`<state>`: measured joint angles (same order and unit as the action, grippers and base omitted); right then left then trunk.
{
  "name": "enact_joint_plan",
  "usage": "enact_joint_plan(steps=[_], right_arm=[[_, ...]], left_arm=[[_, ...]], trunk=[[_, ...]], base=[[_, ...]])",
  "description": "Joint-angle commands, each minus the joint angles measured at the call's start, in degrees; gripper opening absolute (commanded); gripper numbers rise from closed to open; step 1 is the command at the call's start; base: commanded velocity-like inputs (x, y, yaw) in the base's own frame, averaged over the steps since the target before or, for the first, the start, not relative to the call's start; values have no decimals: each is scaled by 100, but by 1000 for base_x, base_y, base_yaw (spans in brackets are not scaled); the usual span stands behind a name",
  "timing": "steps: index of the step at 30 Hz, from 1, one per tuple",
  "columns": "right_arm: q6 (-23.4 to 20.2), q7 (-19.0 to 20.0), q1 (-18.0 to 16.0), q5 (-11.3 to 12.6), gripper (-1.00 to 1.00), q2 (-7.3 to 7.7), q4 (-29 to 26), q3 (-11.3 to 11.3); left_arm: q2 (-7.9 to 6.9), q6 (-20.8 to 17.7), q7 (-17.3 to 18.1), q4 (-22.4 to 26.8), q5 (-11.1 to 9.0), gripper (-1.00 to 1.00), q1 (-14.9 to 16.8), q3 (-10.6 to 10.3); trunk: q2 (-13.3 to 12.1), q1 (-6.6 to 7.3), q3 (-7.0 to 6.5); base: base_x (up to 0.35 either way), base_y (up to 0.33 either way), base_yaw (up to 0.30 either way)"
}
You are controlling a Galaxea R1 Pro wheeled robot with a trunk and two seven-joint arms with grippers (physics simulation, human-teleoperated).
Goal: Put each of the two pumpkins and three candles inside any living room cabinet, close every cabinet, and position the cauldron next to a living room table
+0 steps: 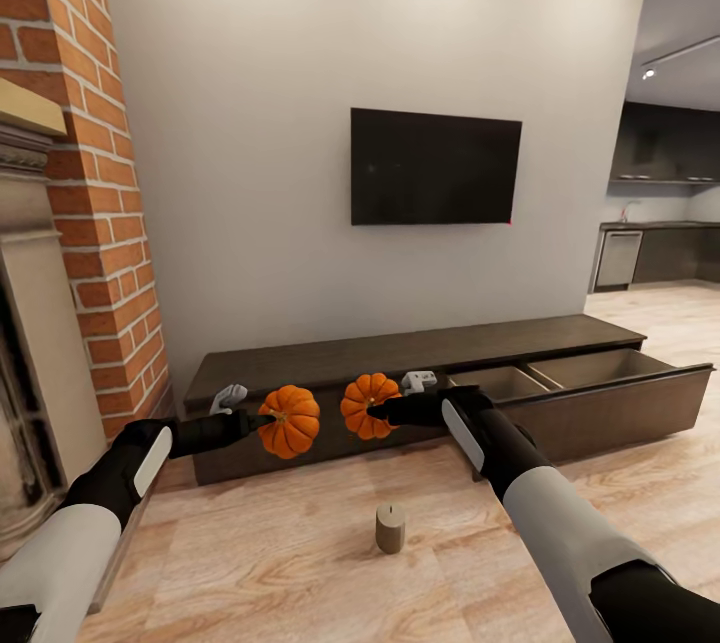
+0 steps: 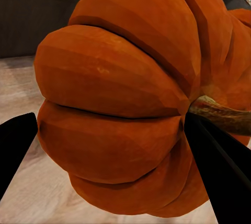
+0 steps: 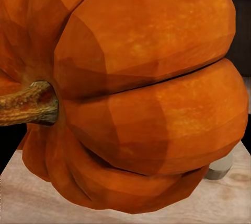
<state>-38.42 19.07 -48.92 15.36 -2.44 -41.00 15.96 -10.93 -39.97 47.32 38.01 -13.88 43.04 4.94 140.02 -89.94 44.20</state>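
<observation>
Now each gripper, left (image 1: 262, 418) and right (image 1: 372, 412), grasps a pumpkin (left (image 1: 290, 420), right (image 1: 368, 405)) before the cabinet (image 1: 400, 348); carry both level into the open drawer (image 1: 600, 385) at its right end.

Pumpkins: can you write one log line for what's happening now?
left gripper: holds left pumpkin | right gripper: holds right pumpkin | cabinet: drawer open | candle: on floor

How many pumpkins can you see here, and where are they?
2. One pumpkin is held in the left gripper, the other pumpkin in the right gripper, both in front of the cabinet. None elsewhere that I can see.
</observation>
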Motion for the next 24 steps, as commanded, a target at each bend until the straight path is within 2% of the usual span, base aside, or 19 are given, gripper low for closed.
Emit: enact_joint_plan(steps=[1, 24], right_arm=[[-25, 1, -3, 2, -100, 3, -4, 4], [-25, 1, -1, 11, -100, 7, -4, 4]], left_arm=[[0, -29, -1, 1, -10, -100, 3, 7], [1, -28, 4, -2, -10, -100, 3, 7]], trunk=[[-38, 24, -2], [-961, 529, -202]], base=[[0, 0, 0], [0, 0, 0]])
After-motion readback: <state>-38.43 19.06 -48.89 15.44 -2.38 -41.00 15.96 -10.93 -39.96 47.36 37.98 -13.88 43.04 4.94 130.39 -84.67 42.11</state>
